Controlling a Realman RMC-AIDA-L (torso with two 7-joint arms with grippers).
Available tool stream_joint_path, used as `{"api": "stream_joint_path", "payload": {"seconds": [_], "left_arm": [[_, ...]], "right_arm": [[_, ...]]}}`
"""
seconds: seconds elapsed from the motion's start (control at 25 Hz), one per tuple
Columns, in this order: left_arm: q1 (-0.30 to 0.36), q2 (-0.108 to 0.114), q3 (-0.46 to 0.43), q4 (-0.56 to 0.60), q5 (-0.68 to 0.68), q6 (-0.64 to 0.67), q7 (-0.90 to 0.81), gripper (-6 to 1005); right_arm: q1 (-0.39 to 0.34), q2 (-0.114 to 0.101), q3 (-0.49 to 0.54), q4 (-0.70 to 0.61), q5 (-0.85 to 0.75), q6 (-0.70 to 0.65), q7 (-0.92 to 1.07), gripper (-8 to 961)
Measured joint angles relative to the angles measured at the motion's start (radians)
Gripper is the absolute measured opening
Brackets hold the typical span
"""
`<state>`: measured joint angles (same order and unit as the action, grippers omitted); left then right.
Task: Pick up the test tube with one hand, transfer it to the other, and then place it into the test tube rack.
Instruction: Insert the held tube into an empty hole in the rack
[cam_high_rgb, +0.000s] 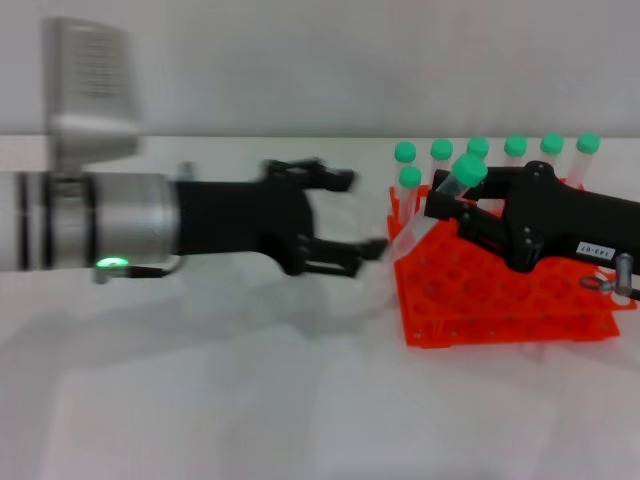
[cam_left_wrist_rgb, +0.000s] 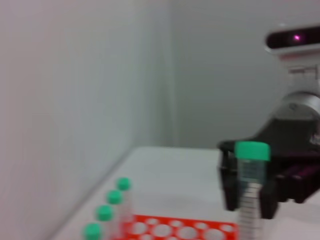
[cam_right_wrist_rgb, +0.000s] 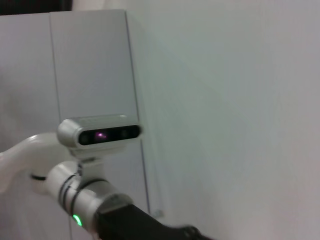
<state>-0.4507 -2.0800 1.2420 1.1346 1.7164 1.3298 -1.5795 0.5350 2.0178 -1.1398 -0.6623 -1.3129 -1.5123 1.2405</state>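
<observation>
The right gripper (cam_high_rgb: 452, 208), the black one with the little white label, is squeezing the test tube (cam_high_rgb: 440, 205) between its fingers. The tube is tilting, with its green cap up high and its clear end pointing down. It is hanging in the air over the left edge of the orange test tube rack (cam_high_rgb: 500, 300), not in a hole. In the left wrist view the tube (cam_left_wrist_rgb: 251, 187) is standing right in front of those black fingers (cam_left_wrist_rgb: 231, 185).

The left gripper (cam_high_rgb: 345, 215) is just beside the tube, on its left. Its fingers are spread wide apart and are holding nothing. The clear end of the tube is close to them, but I cannot tell if they are touching.

Seven other green-capped tubes (cam_high_rgb: 515, 150) are standing in the back of the rack.
</observation>
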Motion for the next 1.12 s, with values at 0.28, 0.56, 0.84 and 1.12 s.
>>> {"api": "stream_joint_path", "payload": {"seconds": [0.28, 0.56, 0.84, 1.12], "left_arm": [[0.205, 0.0, -0.187, -0.047, -0.221, -0.018, 0.176, 850], [0.342, 0.0, -0.204, -0.282, -0.567, -0.018, 0.523, 893], [0.394, -0.002, -0.206, -0.495, -0.775, 0.087, 0.742, 893], [0.398, -0.002, -0.218, -0.603, -0.837, 0.152, 0.809, 893]], "right_arm": [[0.003, -0.002, 0.004, 0.003, 0.007, 0.097, -0.028, 208], [0.0, -0.008, 0.005, -0.003, 0.005, 0.202, -0.03, 208], [0.018, -0.003, -0.047, -0.004, 0.003, 0.336, -0.052, 209], [0.053, -0.001, -0.087, 0.003, 0.003, 0.434, -0.052, 209]]}}
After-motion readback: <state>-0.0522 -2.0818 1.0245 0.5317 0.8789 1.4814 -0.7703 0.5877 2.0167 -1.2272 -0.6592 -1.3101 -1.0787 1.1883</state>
